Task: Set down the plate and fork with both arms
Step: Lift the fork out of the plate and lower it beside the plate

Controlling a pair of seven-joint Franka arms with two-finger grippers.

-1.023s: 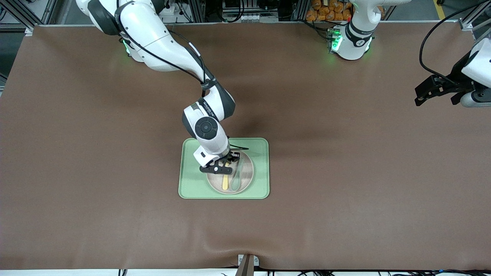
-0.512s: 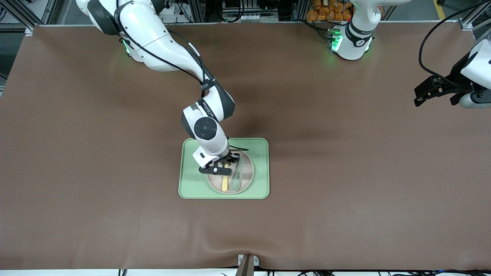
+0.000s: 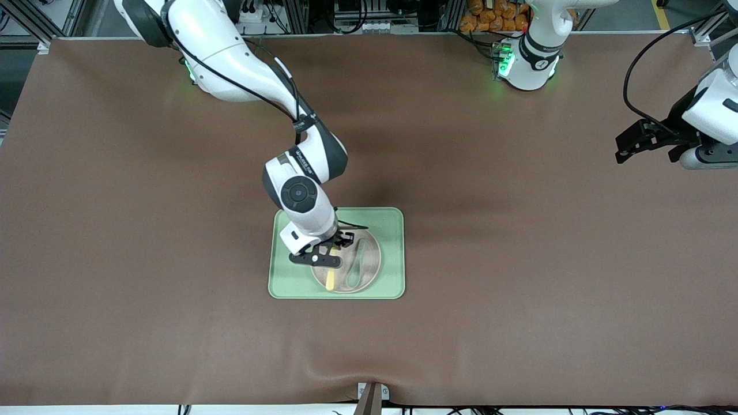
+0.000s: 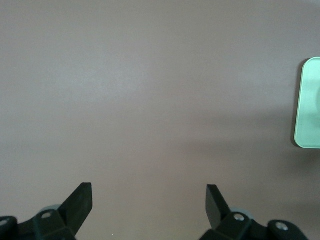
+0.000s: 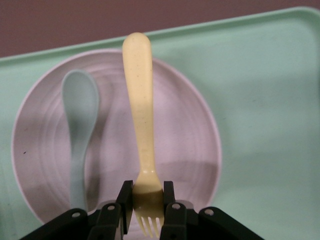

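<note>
One gripper, the right gripper (image 5: 148,210), pinches the fork (image 5: 141,115) near its tines over the plate (image 5: 200,150); that narrow hold could let it swivel or slip. Left gripper (image 4: 149,200) waits spread wide.

In the front view the right gripper (image 3: 327,253) covers the tine end of the fork (image 3: 330,280), so only the handle pokes out, and it hides part of the plate (image 3: 372,262) too. The right wrist view shows the fork's tines between the fingers, and the spoon (image 5: 80,130) handle reaching down to the gripper. The left wrist view only catches a corner of the tray (image 4: 307,107).
</note>
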